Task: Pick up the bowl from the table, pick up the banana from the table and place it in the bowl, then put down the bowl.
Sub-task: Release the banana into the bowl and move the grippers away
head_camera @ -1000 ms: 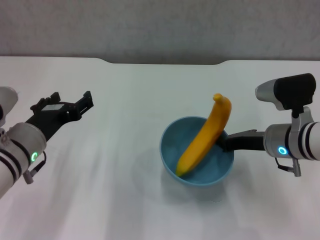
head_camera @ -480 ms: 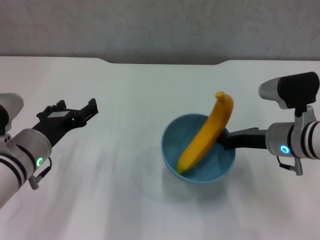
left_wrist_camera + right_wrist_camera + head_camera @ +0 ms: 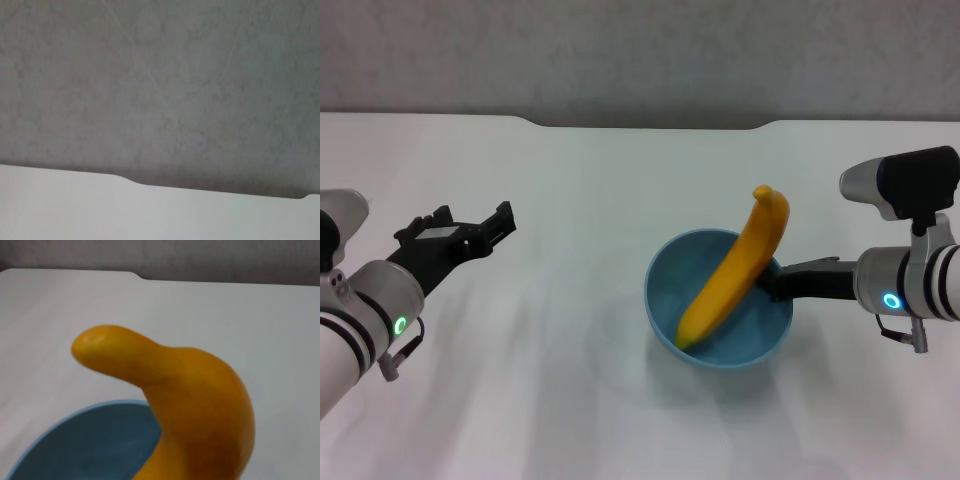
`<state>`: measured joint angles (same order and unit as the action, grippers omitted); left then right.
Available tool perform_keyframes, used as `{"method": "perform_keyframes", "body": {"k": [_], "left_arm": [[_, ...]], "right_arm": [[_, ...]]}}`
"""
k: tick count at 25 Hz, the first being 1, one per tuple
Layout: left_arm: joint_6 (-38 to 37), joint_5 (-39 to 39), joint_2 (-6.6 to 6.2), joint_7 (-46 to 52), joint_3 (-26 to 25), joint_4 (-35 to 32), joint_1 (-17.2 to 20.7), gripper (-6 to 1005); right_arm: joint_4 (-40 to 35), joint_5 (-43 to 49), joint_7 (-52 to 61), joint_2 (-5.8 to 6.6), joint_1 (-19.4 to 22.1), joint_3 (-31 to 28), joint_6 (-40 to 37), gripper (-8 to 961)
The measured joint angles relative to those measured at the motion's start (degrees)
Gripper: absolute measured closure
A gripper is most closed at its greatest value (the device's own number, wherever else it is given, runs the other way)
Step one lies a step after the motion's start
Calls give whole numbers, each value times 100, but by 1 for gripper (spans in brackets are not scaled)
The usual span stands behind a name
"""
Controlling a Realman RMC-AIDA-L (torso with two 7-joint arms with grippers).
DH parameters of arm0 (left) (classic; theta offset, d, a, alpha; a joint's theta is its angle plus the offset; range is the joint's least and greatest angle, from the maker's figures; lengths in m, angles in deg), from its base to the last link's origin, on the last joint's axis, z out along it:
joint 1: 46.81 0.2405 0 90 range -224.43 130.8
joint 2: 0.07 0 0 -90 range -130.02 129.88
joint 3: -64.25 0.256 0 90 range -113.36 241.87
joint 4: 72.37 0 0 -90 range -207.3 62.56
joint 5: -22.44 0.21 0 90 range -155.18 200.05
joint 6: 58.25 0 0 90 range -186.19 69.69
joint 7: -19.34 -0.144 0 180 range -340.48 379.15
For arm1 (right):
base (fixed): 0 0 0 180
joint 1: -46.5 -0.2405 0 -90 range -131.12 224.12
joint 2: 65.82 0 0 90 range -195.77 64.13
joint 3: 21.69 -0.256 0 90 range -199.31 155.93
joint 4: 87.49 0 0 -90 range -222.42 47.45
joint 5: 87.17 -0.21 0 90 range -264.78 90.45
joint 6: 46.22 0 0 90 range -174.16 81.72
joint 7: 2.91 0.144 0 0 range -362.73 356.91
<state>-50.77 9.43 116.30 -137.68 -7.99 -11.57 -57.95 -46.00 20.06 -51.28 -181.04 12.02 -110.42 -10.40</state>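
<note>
The light-blue bowl (image 3: 757, 343) stands right of centre on the white table (image 3: 570, 330). The yellow banana (image 3: 730, 275) lies slanted inside it, with its stem end poking up over the far rim. My right gripper (image 3: 773, 285) is shut on the bowl's right rim, its fingertips partly hidden behind the banana. Close up in the right wrist view, the banana (image 3: 190, 395) rises over the bowl (image 3: 90, 445). My left gripper (image 3: 470, 222) hovers open at the far left, holding nothing, well away from the bowl.
The table's far edge has a shallow notch (image 3: 650, 125) with a grey wall behind it. The left wrist view shows only that wall and the table edge (image 3: 100, 210). Bare tabletop lies between the left gripper and the bowl.
The bowl with the banana has stayed almost still with the right gripper. The left arm has drifted a little lower, staying open.
</note>
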Motion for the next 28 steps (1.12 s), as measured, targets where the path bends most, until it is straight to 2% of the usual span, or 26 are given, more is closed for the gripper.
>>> {"method": "perform_keyframes", "body": {"k": [11, 17, 23, 28], "left_arm": [[-1, 0, 0, 74, 1, -34, -3, 122], [-1, 0, 0, 75, 9, -37, -57, 122], [-1, 3, 0, 123, 9, -39, -82, 122], [-1, 16, 0, 126, 16, -27, -91, 122]], "right_arm": [[-42, 0, 22, 14, -60, -51, 64, 885], [-388, 24, -49, 23, -350, -260, -105, 884], [-1163, -200, -152, -4, -1017, -213, -311, 884], [-1319, -542, -187, -19, -1110, -80, -213, 883]]}}
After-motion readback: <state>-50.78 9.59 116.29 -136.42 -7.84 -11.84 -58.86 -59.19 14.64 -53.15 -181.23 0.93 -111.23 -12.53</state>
